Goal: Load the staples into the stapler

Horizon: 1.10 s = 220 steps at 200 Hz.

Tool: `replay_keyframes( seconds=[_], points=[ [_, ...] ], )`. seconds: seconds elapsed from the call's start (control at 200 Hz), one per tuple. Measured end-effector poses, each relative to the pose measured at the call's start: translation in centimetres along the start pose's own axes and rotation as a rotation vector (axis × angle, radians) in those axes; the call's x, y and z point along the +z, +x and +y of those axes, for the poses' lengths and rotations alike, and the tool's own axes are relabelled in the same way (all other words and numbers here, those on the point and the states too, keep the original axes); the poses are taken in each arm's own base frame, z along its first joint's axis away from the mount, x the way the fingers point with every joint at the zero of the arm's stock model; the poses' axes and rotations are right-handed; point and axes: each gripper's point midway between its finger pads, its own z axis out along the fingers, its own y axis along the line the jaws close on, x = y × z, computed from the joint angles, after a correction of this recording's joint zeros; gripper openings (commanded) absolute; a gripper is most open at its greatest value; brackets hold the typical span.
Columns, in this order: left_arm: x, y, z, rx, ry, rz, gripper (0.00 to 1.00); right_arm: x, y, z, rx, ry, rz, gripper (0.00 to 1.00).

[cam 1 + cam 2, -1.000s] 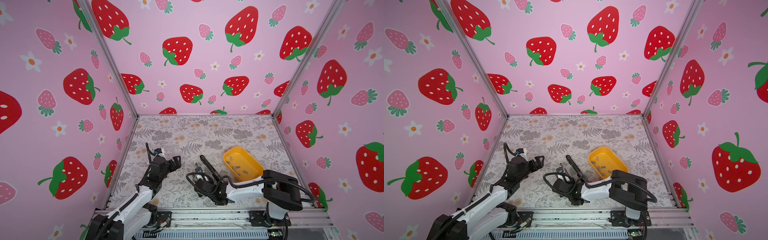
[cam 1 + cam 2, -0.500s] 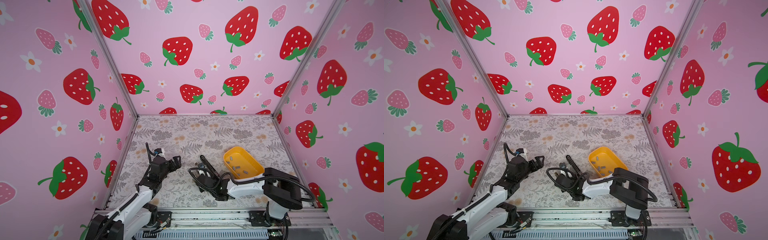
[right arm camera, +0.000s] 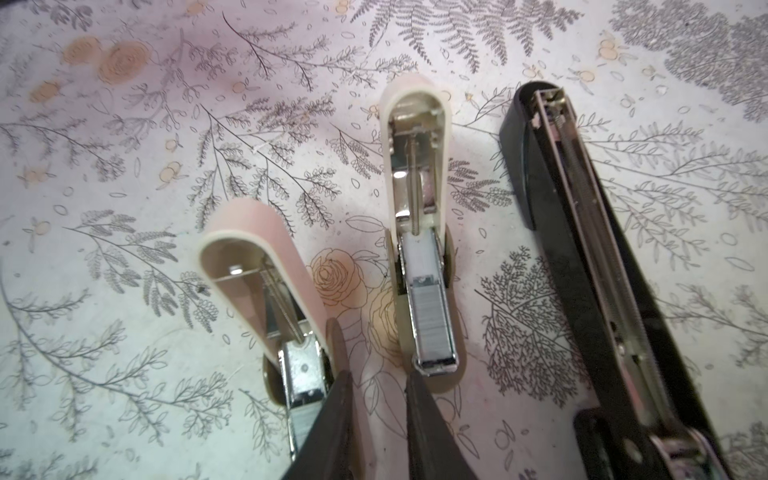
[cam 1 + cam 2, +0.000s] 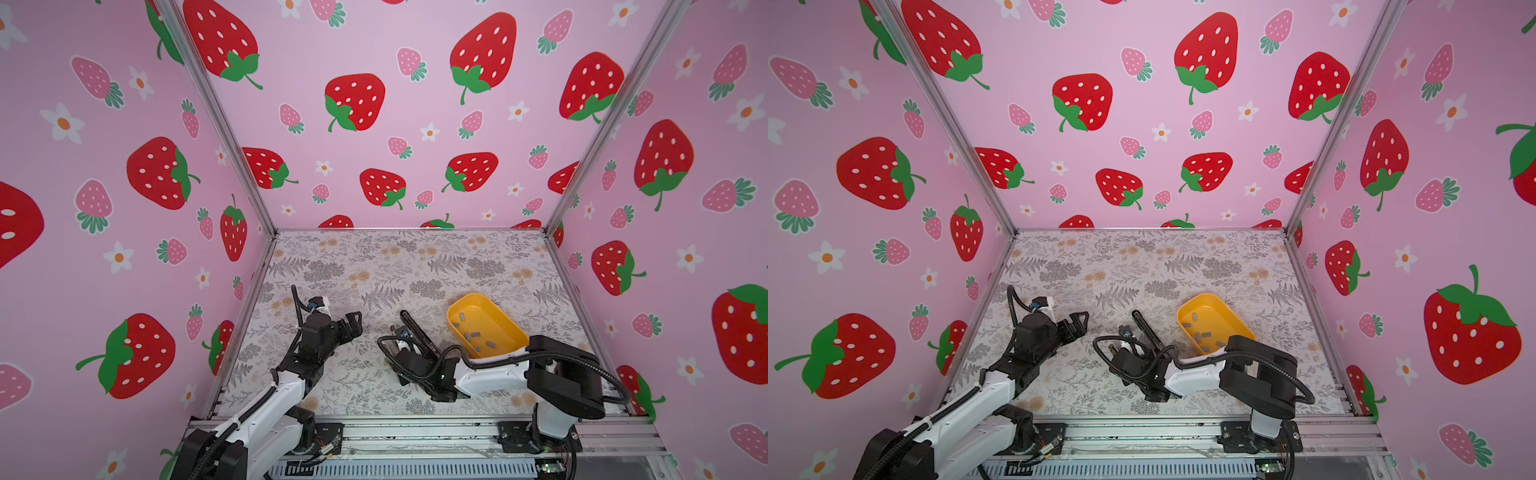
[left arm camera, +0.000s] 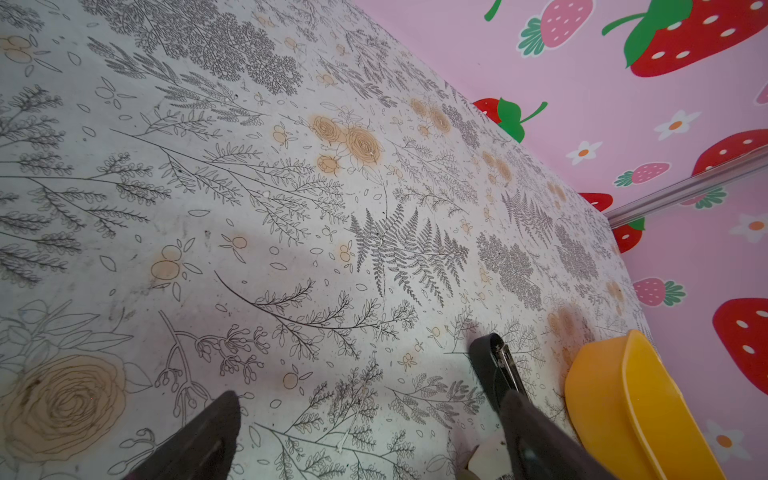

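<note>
The black stapler (image 4: 417,332) (image 3: 590,266) lies flipped open on the floral table, its long metal channel bare. The staples (image 4: 469,334) are small grey strips lying in the yellow tray (image 4: 505,316). In the right wrist view two small cream staplers lie open beside the black one, the middle one (image 3: 419,174) with a grey staple strip (image 3: 434,328) in its channel. My right gripper (image 3: 377,378) hovers low between the two cream staplers, fingers a narrow gap apart, bare table showing between them. My left gripper (image 4: 351,322) (image 5: 370,432) hangs wide open and empty, left of the black stapler (image 5: 494,365).
The other cream stapler (image 3: 266,291) lies open against my right gripper's finger. The yellow tray (image 5: 623,407) sits right of the black stapler, close to my right forearm (image 4: 490,376). Pink strawberry walls close in the table on three sides.
My right wrist has shifted a little away from the front edge, toward the staplers. The left arm has not moved.
</note>
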Motion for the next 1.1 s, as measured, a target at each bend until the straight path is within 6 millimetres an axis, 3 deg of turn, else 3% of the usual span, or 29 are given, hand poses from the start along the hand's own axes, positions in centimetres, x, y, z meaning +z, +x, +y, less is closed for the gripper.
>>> replay_keyframes(
  seconds=[0.2, 0.545, 1.1],
  points=[
    [0.0, -0.1, -0.1, 0.0, 0.001, -0.002, 0.99, -1.4, -1.6, 0.9, 0.014, -0.035, -0.047, 0.25],
    [0.0, -0.2, -0.1, 0.0, 0.002, -0.003, 0.99, 0.5, 0.7, 0.6, -0.02, -0.005, 0.011, 0.25],
    [0.0, 0.0, -0.4, 0.004, 0.015, 0.006, 0.99, 0.0, 0.4, 0.8, -0.015, -0.021, 0.01, 0.27]
  ],
)
